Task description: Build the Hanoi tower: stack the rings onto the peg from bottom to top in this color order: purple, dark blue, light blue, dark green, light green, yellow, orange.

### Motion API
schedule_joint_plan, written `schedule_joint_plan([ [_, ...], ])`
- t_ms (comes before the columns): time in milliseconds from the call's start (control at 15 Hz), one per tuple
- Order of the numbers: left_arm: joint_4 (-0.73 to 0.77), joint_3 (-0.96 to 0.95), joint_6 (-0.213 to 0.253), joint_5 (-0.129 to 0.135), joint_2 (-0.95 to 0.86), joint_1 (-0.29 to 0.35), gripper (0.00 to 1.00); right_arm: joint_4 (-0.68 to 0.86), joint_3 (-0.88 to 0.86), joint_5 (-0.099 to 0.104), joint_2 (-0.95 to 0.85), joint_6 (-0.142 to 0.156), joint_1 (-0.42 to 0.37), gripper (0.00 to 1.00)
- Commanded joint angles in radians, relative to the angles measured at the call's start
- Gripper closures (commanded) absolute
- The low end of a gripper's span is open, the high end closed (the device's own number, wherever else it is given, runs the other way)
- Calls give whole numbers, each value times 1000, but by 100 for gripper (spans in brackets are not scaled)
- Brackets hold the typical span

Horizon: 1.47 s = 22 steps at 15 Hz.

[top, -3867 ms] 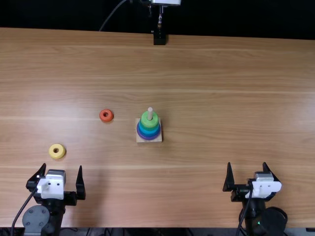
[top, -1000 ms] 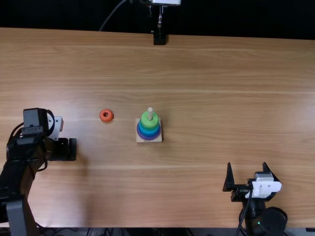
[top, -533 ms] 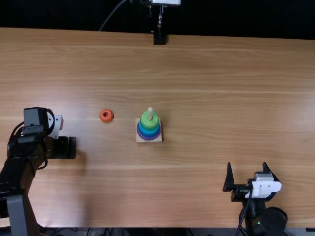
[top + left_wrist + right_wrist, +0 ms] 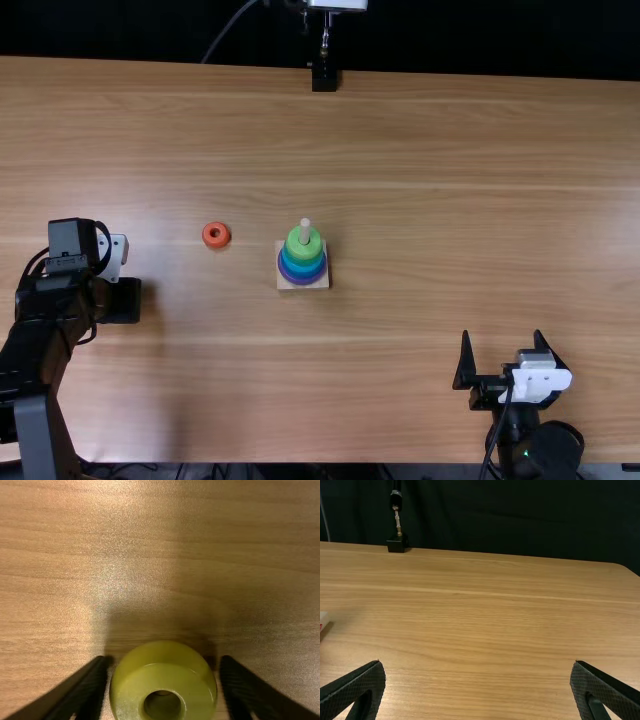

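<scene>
The left gripper (image 4: 122,300) is low over the table's left side, hiding the yellow ring's spot in the top view. In the left wrist view the yellow ring (image 4: 192,680) lies between the two fingers of that gripper (image 4: 164,662), which is shut on its sides. The orange ring (image 4: 204,236) lies flat, left of the wooden base (image 4: 318,283). On the peg (image 4: 305,226) are purple, blue and green rings, a light green one (image 4: 296,248) uppermost; the peg's tip sticks out above. The right gripper (image 4: 501,335) stands open near the front edge; its fingers (image 4: 357,687) are wide apart.
A black stand (image 4: 324,78) is at the table's far edge, also visible as a stand (image 4: 397,543) in the right wrist view. Bare wood of the table (image 4: 430,200) spreads right of the tower.
The left arm has swung forward from the near edge to the yellow ring's place, and its gripper has narrowed in the last half second. The right arm, tower and orange ring are unmoved.
</scene>
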Motion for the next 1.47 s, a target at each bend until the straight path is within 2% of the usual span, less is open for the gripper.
schedule_joint_plan([
  [0,3,29,16,4,15,-12,100,-67,-47,10,-19,-4,-4,0],
  [200,2,34,16,4,7,-13,100,-68,-49,10,-19,-4,-4,0],
  [467,-59,175,7,20,2,-42,100,-68,-49,10,-19,-4,-4,0],
  [733,-414,408,5,24,-16,-104,100,-68,-49,10,-19,-4,-4,0],
  [867,-547,534,-2,26,-16,-154,100,-67,-49,10,-19,-4,-4,0],
  [933,-604,585,-4,29,-14,-182,100,-67,-49,10,-19,-4,-4,0],
  [1067,-668,675,-12,53,-7,-245,100,-67,-49,10,-19,-4,-4,0],
  [1133,-678,717,-23,57,-4,-275,100,-68,-49,10,-19,-4,-4,0],
  [1267,-694,789,-87,59,19,-328,100,-68,-49,10,-19,-4,-4,0],
  [1400,-700,875,-124,59,71,-384,100,-67,-49,10,-19,-4,-4,0],
])
